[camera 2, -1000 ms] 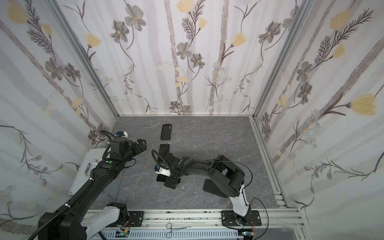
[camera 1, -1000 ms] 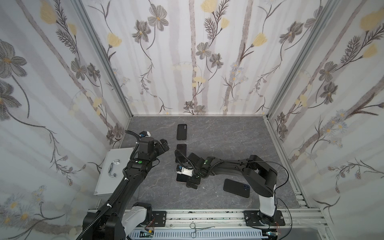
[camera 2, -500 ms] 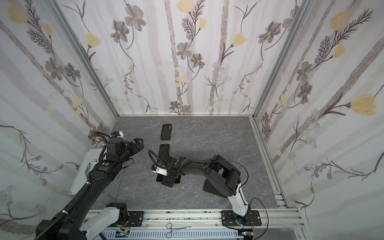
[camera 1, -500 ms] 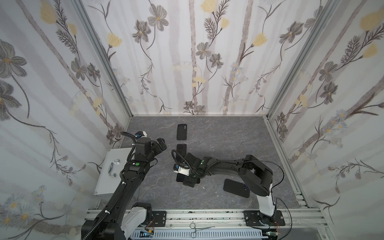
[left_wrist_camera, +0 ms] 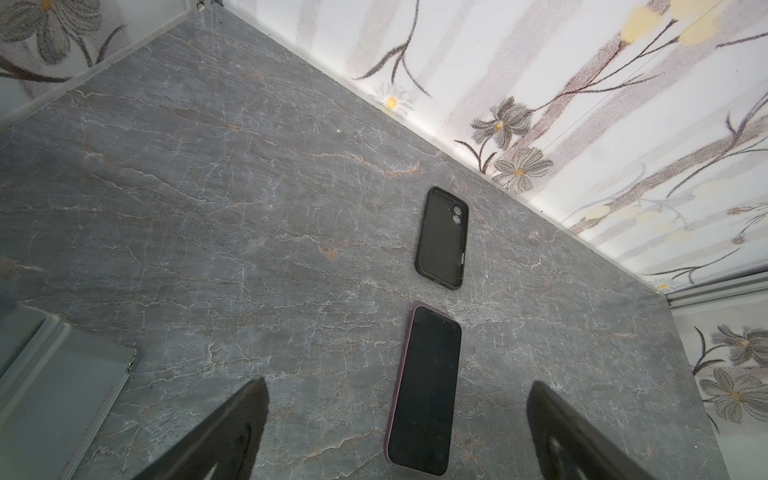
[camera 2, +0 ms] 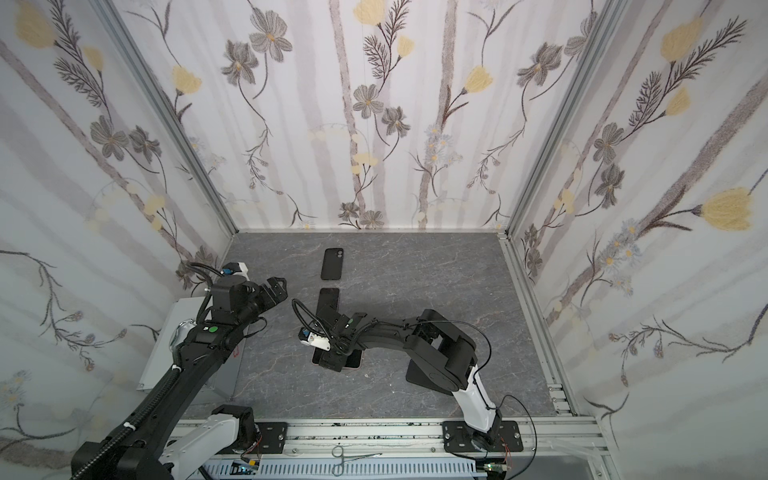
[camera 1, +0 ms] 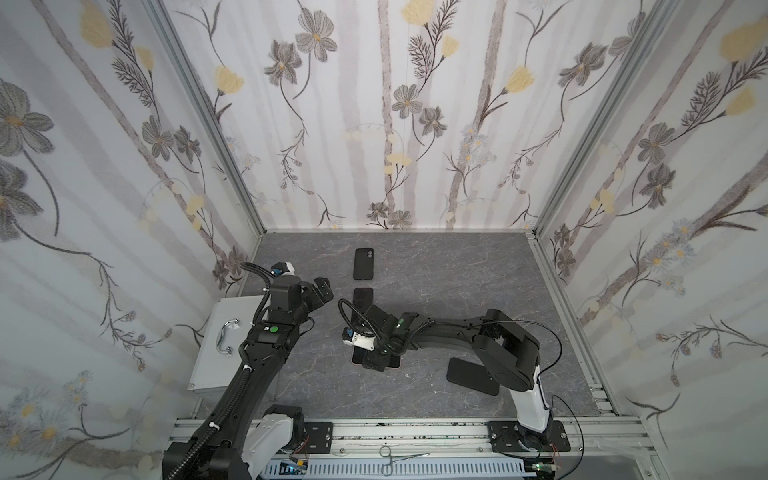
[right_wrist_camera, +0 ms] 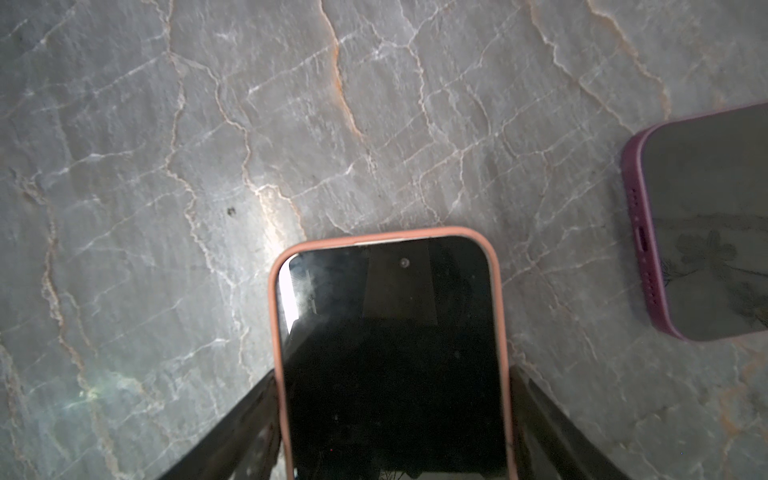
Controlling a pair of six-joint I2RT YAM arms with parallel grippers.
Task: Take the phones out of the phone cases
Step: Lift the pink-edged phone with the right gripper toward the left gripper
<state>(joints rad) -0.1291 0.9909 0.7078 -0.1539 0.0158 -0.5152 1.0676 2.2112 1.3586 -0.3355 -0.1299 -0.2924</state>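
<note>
One box (camera 1: 216, 345) sits far left. The left gripper (camera 1: 325, 289) hangs above the table (camera 1: 436, 266), jaws wide apart, holding nothing. Mid-table, three things lie in a line: one empty black case (camera 1: 364, 264) at the back, one purple-cased phone (camera 1: 363, 297), and nearest, one pink case (right_wrist_camera: 501, 316) with its phone (right_wrist_camera: 390, 353) inside. The right gripper (camera 1: 376, 360) straddles the pink case, fingers (right_wrist_camera: 245, 419) at its long sides; whether they clamp it I cannot tell. One dark slab (camera 1: 467, 372) lies to the right, partly under the arm.
</note>
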